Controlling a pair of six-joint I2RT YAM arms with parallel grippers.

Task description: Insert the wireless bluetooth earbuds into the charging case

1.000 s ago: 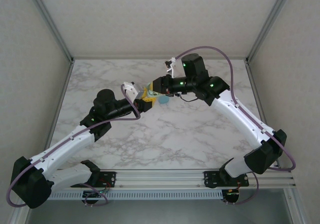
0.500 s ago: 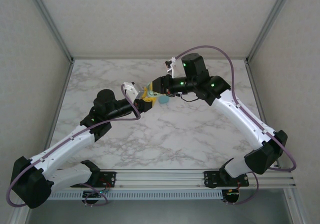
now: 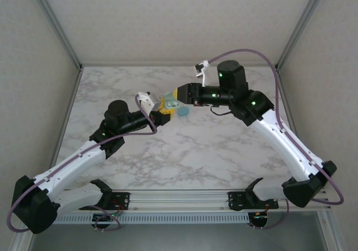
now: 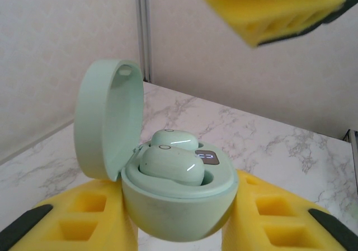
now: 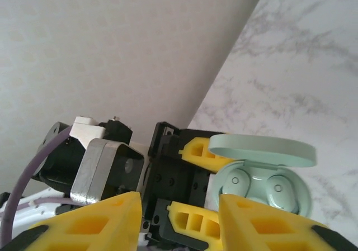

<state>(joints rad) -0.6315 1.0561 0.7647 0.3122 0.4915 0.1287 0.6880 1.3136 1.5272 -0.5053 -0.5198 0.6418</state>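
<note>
Over the far middle of the white marble desk [image 3: 184, 150], between the two arms, the small rounded mint-green plastic charging case [image 4: 179, 214] is held up off the surface with its lid swung open. In the left wrist view the lid stands upright on the left, hinged at the side of the base. It is smooth and pale inside, with one small dimple near its top. In the bowl of the base sit the two glossy mint-green plastic earbuds [image 4: 170, 164], side by side, each down in its own well. In the right wrist view their faces show as two rounded pads with a tiny dot on each. Just beside them in the base, on the side away from the hinge, a small dark panel [image 4: 206, 157] carries lit marks too small to read.

The left claw [image 3: 164, 109] pinches the base of the case between its two blocky yellow fingers [image 4: 78, 228], one pressed to each side. The right claw [image 5: 180, 206] hovers close to the open case with its own yellow fingers spread apart and nothing between them. One of those fingers shows at the top of the left wrist view, well clear of the case
</note>
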